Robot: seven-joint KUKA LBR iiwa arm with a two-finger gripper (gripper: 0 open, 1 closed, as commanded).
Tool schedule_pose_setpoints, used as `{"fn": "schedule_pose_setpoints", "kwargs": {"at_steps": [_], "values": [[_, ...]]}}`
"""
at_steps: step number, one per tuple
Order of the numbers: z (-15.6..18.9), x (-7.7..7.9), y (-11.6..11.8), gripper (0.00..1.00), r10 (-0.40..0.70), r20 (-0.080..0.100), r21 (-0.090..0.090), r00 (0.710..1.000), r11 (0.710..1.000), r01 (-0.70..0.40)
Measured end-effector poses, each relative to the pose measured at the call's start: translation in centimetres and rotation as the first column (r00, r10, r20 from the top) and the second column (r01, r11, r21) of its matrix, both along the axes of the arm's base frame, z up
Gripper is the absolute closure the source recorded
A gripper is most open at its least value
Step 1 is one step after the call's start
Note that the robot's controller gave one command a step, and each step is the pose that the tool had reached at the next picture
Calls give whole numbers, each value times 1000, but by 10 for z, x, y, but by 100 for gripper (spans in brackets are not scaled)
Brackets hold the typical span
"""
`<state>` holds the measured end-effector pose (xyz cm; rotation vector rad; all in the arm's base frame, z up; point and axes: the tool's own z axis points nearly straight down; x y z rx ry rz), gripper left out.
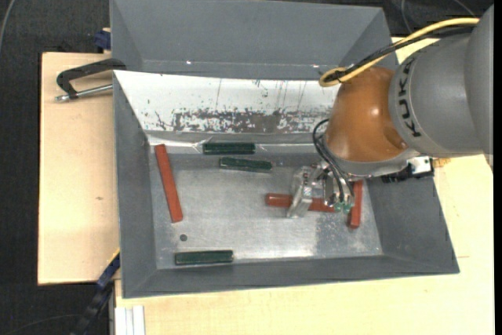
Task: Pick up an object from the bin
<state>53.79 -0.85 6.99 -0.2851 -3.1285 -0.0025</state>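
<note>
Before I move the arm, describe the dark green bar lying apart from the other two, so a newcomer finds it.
In the grey bin, go to the view's lower-left corner, away from the pincer on the right. A dark green bar lies there alone, flat along the bottom wall. The other two green bars sit together by the far wall, and the long red stick nearby runs crosswise to it.

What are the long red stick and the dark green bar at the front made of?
The long red stick: maybe plastic or painted wood, judging by even matte colour and straight edges. The dark green bar: seemingly the same, likewise matte.
</note>
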Motion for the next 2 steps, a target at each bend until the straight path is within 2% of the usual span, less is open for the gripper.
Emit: {"fn": "schedule_pose_setpoints", "kwargs": {"at_steps": [1, 2], "values": [[50, 3, 1, 100, 1, 11, 0, 1000, 1000, -1], [99, 5, 1, 100, 2, 11, 0, 1000, 1000, -2]]}}
